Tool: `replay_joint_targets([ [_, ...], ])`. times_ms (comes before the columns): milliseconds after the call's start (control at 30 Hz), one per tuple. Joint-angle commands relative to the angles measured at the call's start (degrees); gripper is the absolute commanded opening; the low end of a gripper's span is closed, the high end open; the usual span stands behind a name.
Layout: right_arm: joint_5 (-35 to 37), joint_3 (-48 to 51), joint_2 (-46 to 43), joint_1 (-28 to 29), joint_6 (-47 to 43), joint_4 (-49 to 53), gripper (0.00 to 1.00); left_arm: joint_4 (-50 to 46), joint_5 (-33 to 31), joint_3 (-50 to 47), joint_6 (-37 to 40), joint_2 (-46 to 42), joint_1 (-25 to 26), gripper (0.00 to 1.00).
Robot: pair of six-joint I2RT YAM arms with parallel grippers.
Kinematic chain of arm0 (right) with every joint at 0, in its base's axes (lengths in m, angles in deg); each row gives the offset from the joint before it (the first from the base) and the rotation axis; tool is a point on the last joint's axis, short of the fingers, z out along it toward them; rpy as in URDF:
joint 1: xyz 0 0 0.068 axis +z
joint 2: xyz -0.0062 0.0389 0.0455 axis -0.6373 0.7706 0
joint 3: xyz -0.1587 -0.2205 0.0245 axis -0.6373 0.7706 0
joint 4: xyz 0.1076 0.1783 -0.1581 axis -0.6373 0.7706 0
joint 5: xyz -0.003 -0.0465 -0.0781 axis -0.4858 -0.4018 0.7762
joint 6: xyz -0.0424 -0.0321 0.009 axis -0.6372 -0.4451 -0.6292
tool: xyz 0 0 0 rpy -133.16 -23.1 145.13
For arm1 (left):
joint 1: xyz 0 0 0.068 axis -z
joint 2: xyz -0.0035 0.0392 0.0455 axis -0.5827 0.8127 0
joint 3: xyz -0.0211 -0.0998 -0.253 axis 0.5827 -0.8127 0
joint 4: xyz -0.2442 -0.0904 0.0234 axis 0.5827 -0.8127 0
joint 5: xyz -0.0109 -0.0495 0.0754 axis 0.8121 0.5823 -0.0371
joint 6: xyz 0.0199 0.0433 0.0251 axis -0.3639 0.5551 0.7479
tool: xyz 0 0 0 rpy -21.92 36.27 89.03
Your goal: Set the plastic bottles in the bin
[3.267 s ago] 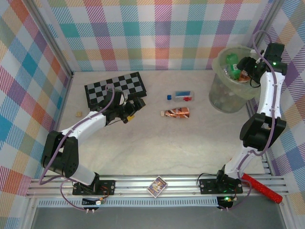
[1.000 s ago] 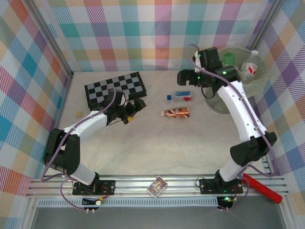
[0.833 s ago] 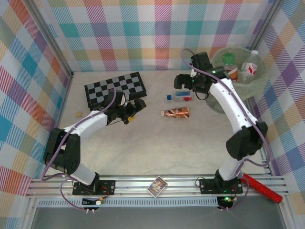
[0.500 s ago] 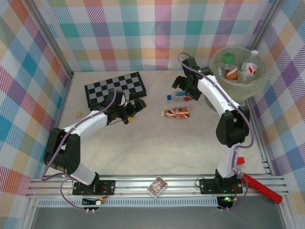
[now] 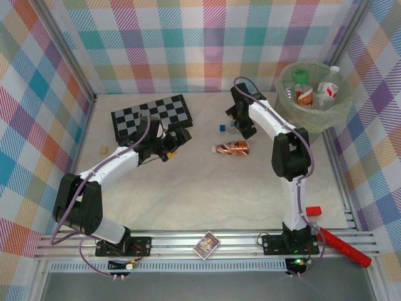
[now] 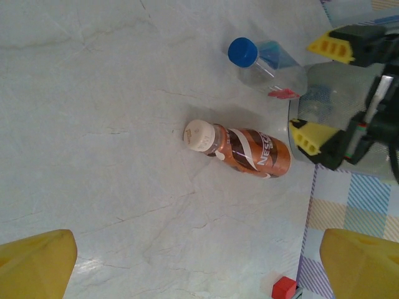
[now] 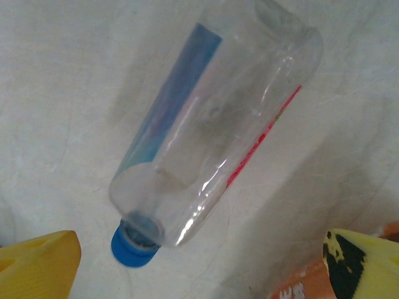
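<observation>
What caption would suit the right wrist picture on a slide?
Open right gripper above a clear blue-capped bottle lying on the table, a brown bottle beside it.

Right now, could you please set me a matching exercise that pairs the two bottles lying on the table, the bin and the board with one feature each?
Things:
1. clear bottle
2. brown bottle
3. bin
4. board

Features:
A. black and grey squares
B. blue cap
C. pale green and translucent
D. white cap

Pairs: 1-B, 2-D, 3-C, 4-A
</observation>
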Motion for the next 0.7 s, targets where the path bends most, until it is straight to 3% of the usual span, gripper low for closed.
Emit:
replay_joint_targets([
  [0,-0.5,-1.9,2.7,-0.1,5.2,-0.7,0.99,-1.4,-0.6,-1.0,0.8,-1.3,0.4,1.0],
  [167,-0.1,-4.2,6.0,-0.1,5.6,-1.0,0.99,-2.2,-1.0,-0.8,1.2,-1.8,0.4,1.0],
  [667,0.9,-5.6,4.7,-0.2,-0.3,-0.8,0.72,-2.5,-1.3,-0.5,1.2,-1.9,0.4,1.0],
])
